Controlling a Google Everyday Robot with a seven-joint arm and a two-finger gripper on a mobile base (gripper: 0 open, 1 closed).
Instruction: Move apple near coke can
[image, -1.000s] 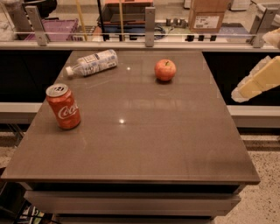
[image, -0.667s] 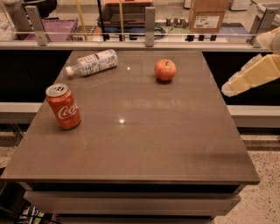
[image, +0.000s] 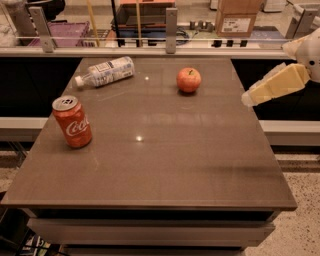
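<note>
The apple (image: 188, 80) is small, round and red-orange with a short dark stem. It sits on the brown table (image: 165, 165) towards the far right. The coke can (image: 72, 121) is red with white script and a silver top, and stands upright near the table's left edge. My gripper (image: 248, 98) is pale yellow and reaches in from the right, just past the table's right edge, to the right of the apple and a little nearer. It holds nothing. The apple and the can stand far apart.
A clear plastic bottle (image: 104, 71) with a white label lies on its side at the far left of the table. A glass rail with metal posts (image: 171, 22) runs behind the table. A cardboard box (image: 238, 17) stands beyond it.
My gripper has moved left, from off the right side towards the table's right edge. The apple, the can and the bottle have not moved.
</note>
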